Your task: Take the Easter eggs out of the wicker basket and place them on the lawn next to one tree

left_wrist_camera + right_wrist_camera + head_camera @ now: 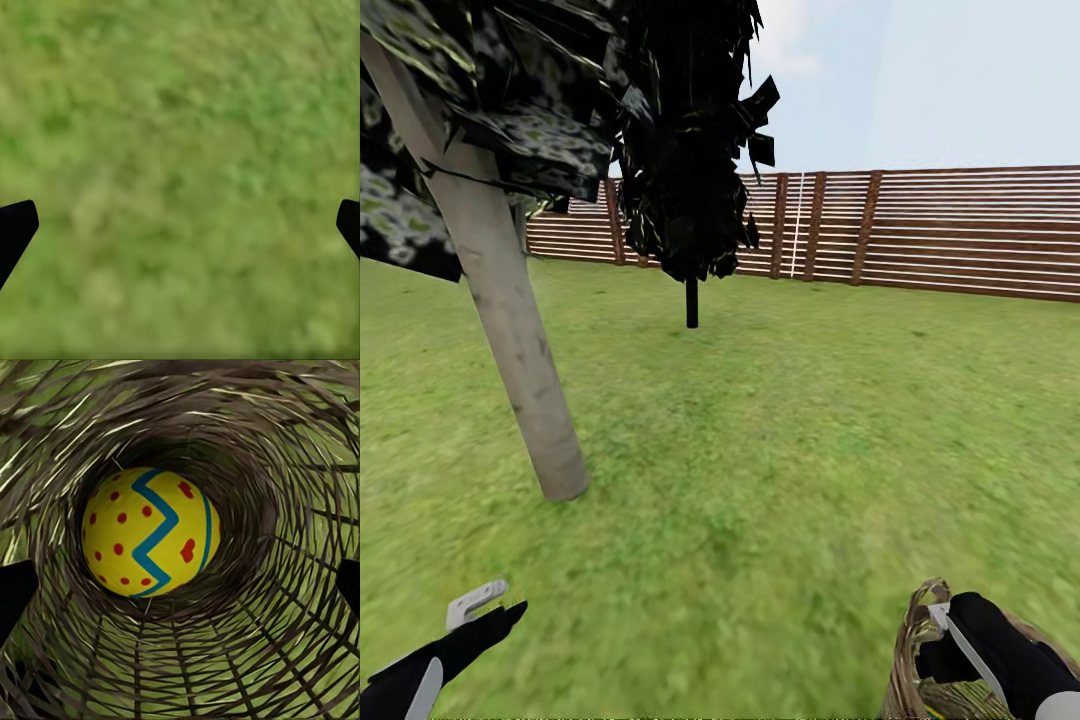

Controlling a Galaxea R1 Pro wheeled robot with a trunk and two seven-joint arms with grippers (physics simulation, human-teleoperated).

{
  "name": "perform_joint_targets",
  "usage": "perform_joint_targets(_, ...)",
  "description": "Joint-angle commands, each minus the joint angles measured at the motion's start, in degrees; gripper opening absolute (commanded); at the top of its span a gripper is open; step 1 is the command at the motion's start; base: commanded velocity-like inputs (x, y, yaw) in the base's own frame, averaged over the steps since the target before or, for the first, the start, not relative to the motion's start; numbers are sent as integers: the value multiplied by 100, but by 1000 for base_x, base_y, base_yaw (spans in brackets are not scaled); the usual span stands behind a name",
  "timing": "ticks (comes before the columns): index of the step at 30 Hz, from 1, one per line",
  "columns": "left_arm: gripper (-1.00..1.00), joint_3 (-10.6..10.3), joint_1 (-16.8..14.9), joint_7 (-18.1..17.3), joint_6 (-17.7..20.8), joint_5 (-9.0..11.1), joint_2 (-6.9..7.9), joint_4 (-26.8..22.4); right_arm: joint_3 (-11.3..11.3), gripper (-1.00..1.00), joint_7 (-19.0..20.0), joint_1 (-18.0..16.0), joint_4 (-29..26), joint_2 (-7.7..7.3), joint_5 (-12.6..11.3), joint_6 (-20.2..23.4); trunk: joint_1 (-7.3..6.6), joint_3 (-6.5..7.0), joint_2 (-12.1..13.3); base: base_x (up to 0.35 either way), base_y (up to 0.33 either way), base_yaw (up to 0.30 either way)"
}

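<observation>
Lawn [790, 450], mottled green, runs back to a brown slat fence [960, 235]. Leaning pale-trunk tree [510, 340] stands left of centre, its trunk base on the grass; black thin-trunk tree [690, 150] further back, near the fence. Wicker basket [915, 650] sits on the grass at the head view's lower right, with the right gripper [960, 650] reaching down into its mouth. One Easter egg [150, 532], yellow with red spots and a blue zigzag, lies at the basket bottom; right jaws spread wide, tips apart at the frame sides, holding nothing. Left gripper [180, 225] hovers over bare grass, jaws wide open, empty.
</observation>
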Motion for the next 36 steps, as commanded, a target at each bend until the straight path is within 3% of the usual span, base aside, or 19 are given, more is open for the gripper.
perform_joint_targets(1,100,16,-4,-15,51,60,-2,1,37,100,-23,-4,-6,-9,-56,22,21,-24,-44,0,0,0)
perform_joint_targets(10,100,15,-4,-15,45,60,-8,21,37,100,-28,-4,-6,-9,-56,22,219,-186,-405,0,0,0)
perform_joint_targets(16,100,15,-3,1,38,60,-101,25,32,100,-32,-4,-6,-9,-56,8,351,-293,-646,0,0,0)
perform_joint_targets(36,100,7,-4,11,24,51,-116,144,-13,100,2,-4,-173,-50,-56,-5,402,-736,-672,0,0,0)
